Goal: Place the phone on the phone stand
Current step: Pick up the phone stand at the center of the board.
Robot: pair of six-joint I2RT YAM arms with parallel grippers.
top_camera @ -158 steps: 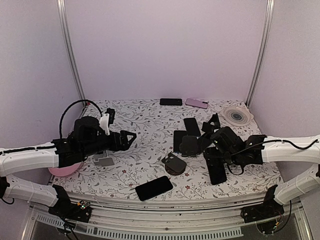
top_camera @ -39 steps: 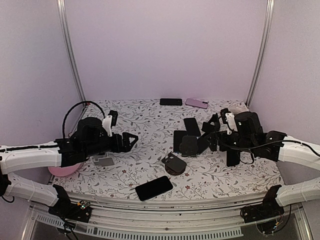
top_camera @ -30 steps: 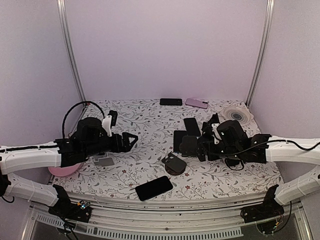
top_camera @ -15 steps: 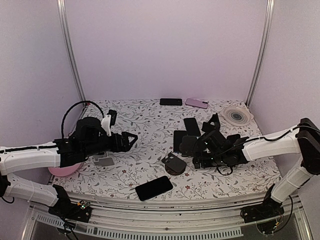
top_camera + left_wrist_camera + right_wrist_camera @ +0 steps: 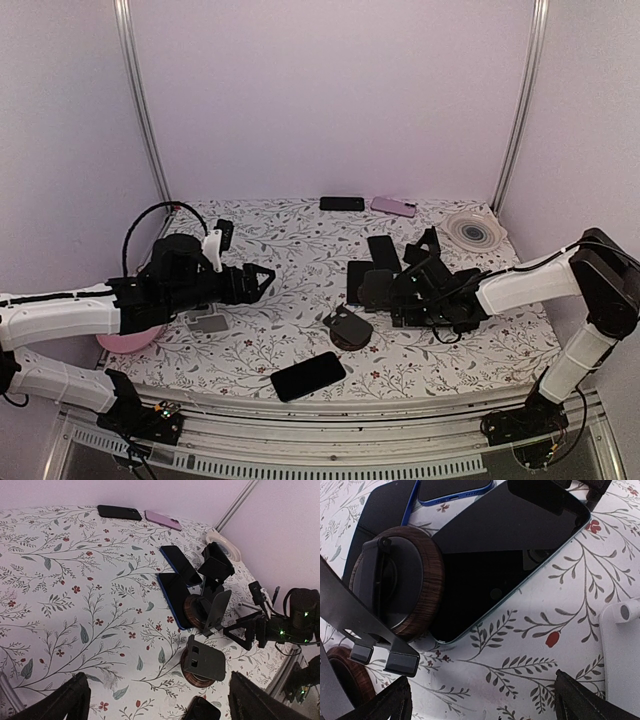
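A dark phone (image 5: 510, 555) with a pale blue rim lies flat on the flowered table, its near end against the wooden round base of a phone stand (image 5: 395, 595). My right gripper (image 5: 485, 702) hovers low just short of that end, open and holding nothing. From above, the right gripper (image 5: 405, 300) sits beside the middle stand (image 5: 378, 290) and the arm hides the phone. My left gripper (image 5: 262, 277) hangs open and empty left of centre, apart from everything. Its own view shows an empty stand (image 5: 205, 662) ahead of the left gripper (image 5: 167, 705).
Another stand (image 5: 425, 245) is further back. More phones lie about: one at the front (image 5: 308, 375), two by the stands (image 5: 383, 252), a black one (image 5: 342, 203) and a pink one (image 5: 393, 206) at the back wall. A pink bowl (image 5: 130, 340) sits left, a round dish (image 5: 475, 230) back right.
The right arm has stretched leftward and come down, bringing its gripper low beside the middle stand. Its elbow now stands high at the right. The left arm has not moved.
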